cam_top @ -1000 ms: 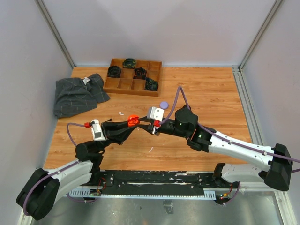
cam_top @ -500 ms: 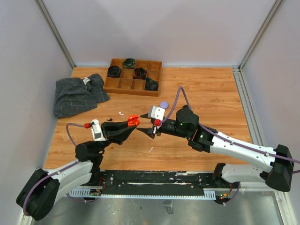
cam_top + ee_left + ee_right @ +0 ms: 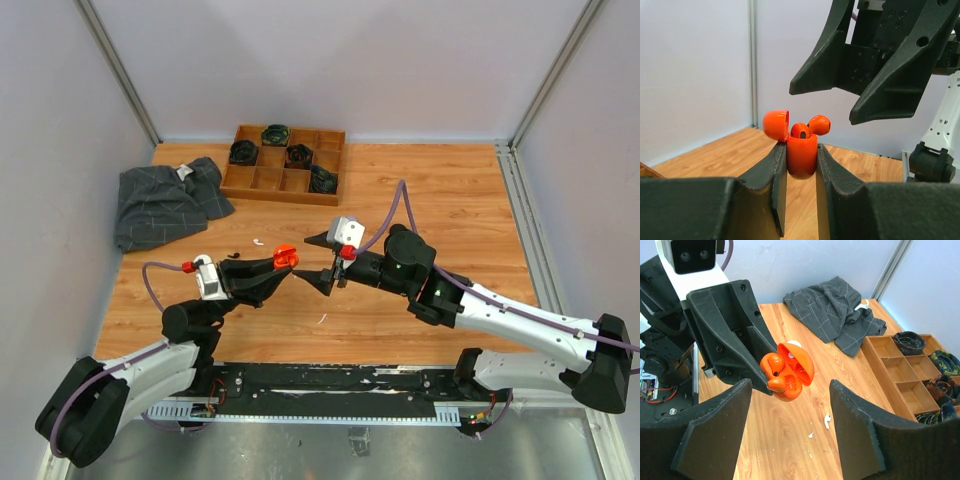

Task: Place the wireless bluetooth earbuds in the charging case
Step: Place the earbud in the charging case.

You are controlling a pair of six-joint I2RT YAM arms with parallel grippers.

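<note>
Poking from one orange case (image 3: pixel 802 157), two earbuds (image 3: pixel 819 124)

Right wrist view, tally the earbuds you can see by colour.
Orange earbuds, at the open case: 2
White earbud, lying on the table: 1
Total: 3
A white fleck nearby is too small to call.

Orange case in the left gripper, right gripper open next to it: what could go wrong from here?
1. One earbud sits tilted and proud of the orange case; it may drop to the table or stop the lid from closing.
2. The left gripper pinches only the rounded lower shell, so a downward push from the right gripper could make the case slip.
3. The open lid stands exposed and could get knocked.
</note>
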